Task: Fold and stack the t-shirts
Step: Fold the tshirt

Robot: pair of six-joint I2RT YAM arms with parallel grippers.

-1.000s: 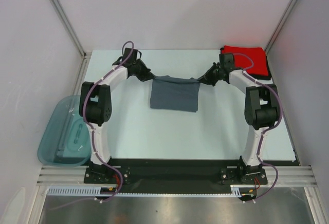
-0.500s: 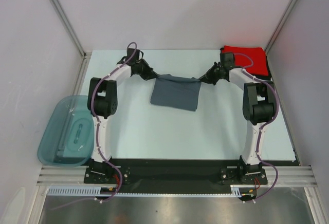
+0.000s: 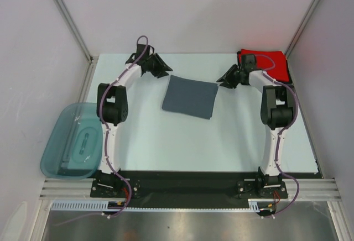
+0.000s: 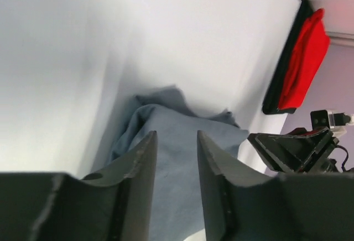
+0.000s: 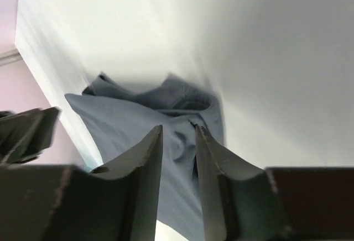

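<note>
The slate blue-grey t-shirt (image 3: 189,97) lies folded into a rectangle on the table's far middle; it also shows in the left wrist view (image 4: 177,163) and the right wrist view (image 5: 138,136). My left gripper (image 3: 164,68) is open and empty, just off its far left corner. My right gripper (image 3: 222,79) is open and empty, just off its far right corner. The red t-shirt (image 3: 271,63) lies folded at the far right corner on top of a black one whose edge shows in the left wrist view (image 4: 283,58).
A translucent teal plastic tub (image 3: 71,141) sits off the table's left edge. White walls and metal frame posts (image 3: 66,17) close in the back and sides. The pale table (image 3: 182,141) runs to its near edge by the arm bases.
Both grippers let go of the blue-grey shirt's far corners, opened and drew back outward. The shirt's far edge dropped flat onto the table.
</note>
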